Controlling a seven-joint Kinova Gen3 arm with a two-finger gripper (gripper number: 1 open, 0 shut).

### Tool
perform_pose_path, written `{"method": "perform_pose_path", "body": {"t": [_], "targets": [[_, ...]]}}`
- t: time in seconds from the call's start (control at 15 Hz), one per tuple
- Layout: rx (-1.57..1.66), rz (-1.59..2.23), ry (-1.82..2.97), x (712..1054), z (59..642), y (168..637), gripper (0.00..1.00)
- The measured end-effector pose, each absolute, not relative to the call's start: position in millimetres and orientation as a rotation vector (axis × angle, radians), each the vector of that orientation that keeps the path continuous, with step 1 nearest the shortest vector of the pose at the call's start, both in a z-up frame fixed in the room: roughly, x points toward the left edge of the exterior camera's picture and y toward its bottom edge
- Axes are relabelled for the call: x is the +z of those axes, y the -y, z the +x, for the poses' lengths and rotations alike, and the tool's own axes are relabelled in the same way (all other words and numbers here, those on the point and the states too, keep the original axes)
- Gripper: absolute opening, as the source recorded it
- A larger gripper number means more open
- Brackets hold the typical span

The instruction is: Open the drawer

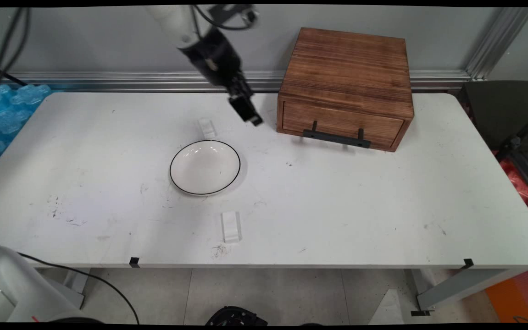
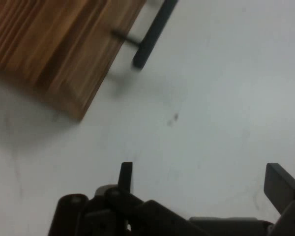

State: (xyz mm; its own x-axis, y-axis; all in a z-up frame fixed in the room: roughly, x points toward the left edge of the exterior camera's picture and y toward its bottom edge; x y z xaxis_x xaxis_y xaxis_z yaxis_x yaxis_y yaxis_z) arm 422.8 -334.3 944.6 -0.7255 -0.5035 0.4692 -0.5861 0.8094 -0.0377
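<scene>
White and wide, the flat table [image 1: 383,211] holds everything. At its back sits the brown wooden drawer box [image 1: 346,87], its black bar handle [image 1: 336,137] facing the near side where it is easy to reach. The round white plate with a thin black rim [image 1: 205,167] lies flat mid-table. The black two-finger gripper [image 1: 247,112] hangs just left of the box, tilted toward it, fingers [image 2: 280,184] spread apart, holding nothing.

arm: white, enters from the top edge left of centre, slanting down and to the right | wrist: black, tilted, black cables looping beside it | end effector [image 1: 250,114]: raised above the surface, holding nothing | fingers [image 2: 126,176]: spread wide apart, bare gap between them in the hand view
</scene>
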Motion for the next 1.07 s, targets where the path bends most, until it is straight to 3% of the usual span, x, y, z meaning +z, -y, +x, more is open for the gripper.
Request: {"method": "perform_pose_path", "body": {"t": [0.47, 1.07], "targets": [[0.338, 0.42, 2.634, 909, 343, 362, 1.0], [0.428, 0.183, 2.708, 850, 274, 396, 1.0]]}}
